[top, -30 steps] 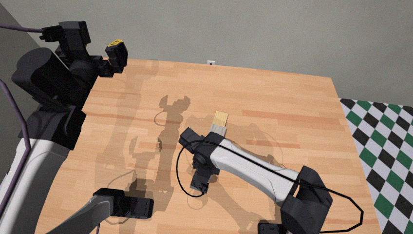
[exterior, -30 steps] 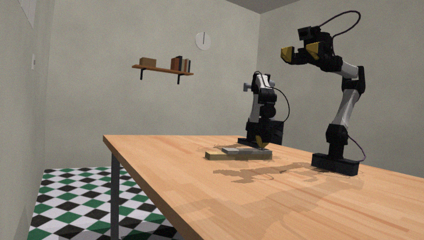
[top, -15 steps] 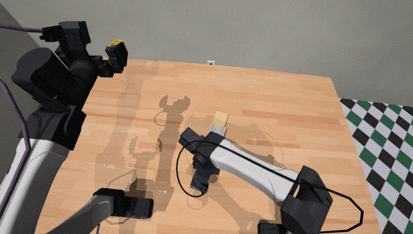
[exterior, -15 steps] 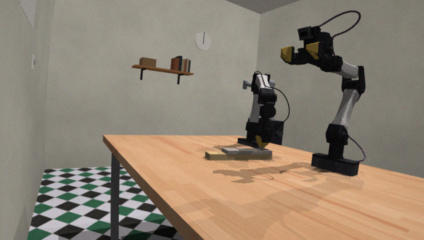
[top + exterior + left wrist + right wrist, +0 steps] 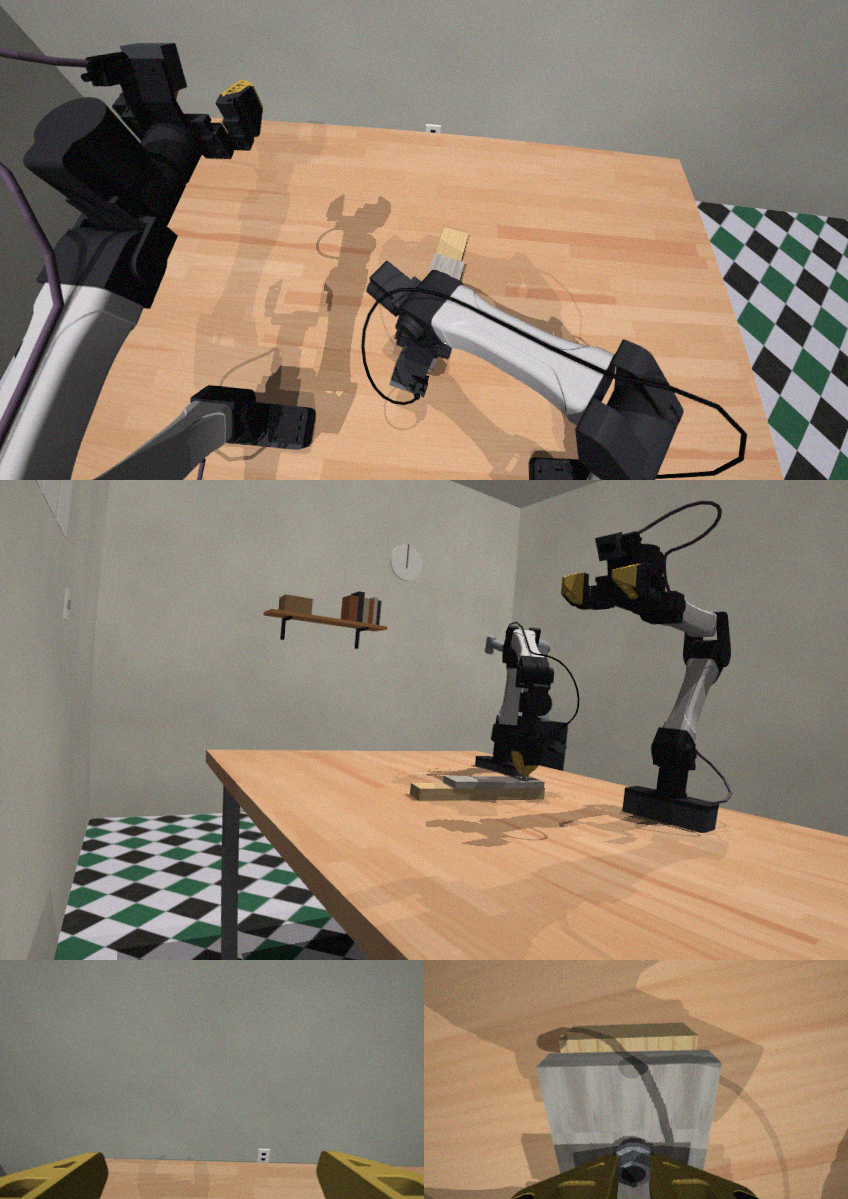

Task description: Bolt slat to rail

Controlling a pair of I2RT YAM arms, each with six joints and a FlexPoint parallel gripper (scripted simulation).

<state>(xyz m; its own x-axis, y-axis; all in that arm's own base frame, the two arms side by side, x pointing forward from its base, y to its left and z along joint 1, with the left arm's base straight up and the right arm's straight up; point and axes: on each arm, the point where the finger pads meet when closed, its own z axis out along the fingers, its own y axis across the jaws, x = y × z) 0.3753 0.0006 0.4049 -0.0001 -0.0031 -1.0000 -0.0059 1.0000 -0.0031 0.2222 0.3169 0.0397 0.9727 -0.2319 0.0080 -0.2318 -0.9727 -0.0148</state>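
The grey slat (image 5: 447,265) (image 5: 461,781) (image 5: 588,1104) lies flat on top of the pale wooden rail (image 5: 453,242) (image 5: 425,791) (image 5: 623,1044), whose far end sticks out beyond it. My right gripper (image 5: 524,773) (image 5: 633,1165) points down low over the slat's near part and is shut on the nut (image 5: 633,1151), a small metal hexagon between its fingertips. The bolt is hidden under the nut and fingers, so how far the nut sits on the thread cannot be told. My left gripper (image 5: 599,587) (image 5: 211,1161) is open and empty, raised high and away from the parts.
The right arm (image 5: 511,344) reaches over the rail in the top view and covers much of it, with its cable looping beside the wrist. The left arm (image 5: 89,333) stands along the table's left side. The wooden table (image 5: 565,196) ends at the wall side in the top view.
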